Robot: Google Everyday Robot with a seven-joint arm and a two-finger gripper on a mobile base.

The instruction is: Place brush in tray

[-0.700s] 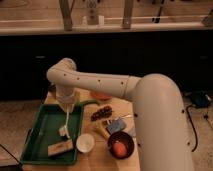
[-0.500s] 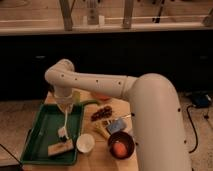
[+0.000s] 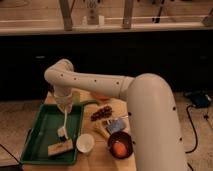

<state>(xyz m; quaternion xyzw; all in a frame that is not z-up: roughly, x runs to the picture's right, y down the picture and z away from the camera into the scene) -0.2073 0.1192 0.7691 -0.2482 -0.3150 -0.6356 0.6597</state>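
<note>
From my station, the big white arm [image 3: 150, 105] fills the right of the view and reaches over to the left, ending with the gripper [image 3: 64, 104] above the far end of the green tray [image 3: 37, 132]. The jaws are clamped tight on the top of the brush [image 3: 64, 120], which hangs nearly upright with its head down inside the tray, just beyond the wooden block [image 3: 60, 148]. I cannot tell whether the head touches the tray floor. I judge the step in hand to be the release. To do it well, I would make sure the head is down on the floor first. Then I would tip the handle toward the open middle of the tray before opening, so the brush falls flat inside the rim. That way it should not topple over the near edge toward the table [image 3: 97, 161]. I would also keep it off the block, and lift straight up afterwards so the fingers do not drag the handle. As for containers, the tray holds the block at its near end and the brush head. The dark bowl [image 3: 109, 146] on the table to the right holds a round orange thing [image 3: 119, 148]. The small white cup [image 3: 85, 143] stands between tray and bowl, just beside the tray's corner, and I see nothing in it.
</note>
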